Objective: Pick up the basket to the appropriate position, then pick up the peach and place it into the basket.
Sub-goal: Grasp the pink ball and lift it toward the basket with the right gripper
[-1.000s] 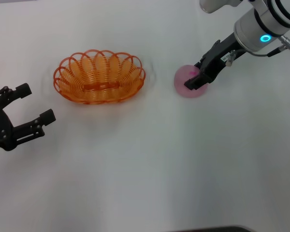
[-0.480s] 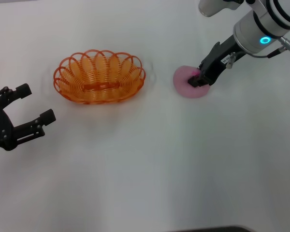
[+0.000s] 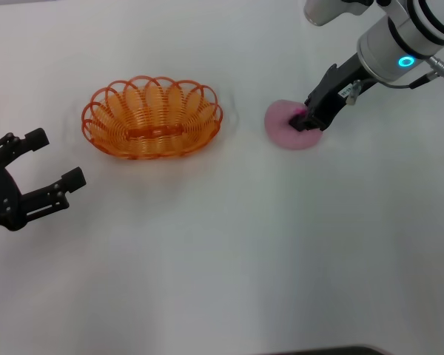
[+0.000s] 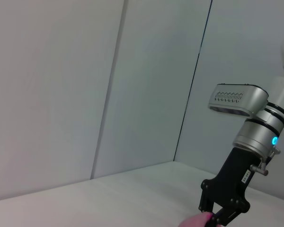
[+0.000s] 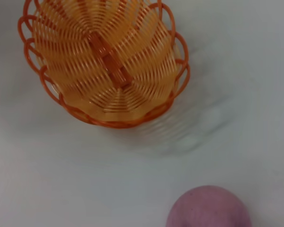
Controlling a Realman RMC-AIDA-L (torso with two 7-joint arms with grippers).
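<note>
The orange wire basket [image 3: 152, 117] stands on the white table at the left centre; it also shows in the right wrist view [image 5: 104, 61]. The pale pink peach [image 3: 285, 127] rests on the table to the basket's right and shows at the edge of the right wrist view [image 5: 209, 208]. My right gripper [image 3: 308, 122] is down on the peach's right side, its black fingers closed on it; the left wrist view shows the same [image 4: 217, 218]. My left gripper [image 3: 58, 157] is open and empty, parked at the table's left edge, apart from the basket.
The white table [image 3: 222, 251] stretches bare in front of the basket and peach. A gap of table separates the basket from the peach. Grey wall panels [image 4: 85, 94] stand behind the table.
My right gripper's fingers have drawn in on the peach's right side and the arm has shifted a little. The peach, basket and left arm have not moved.
</note>
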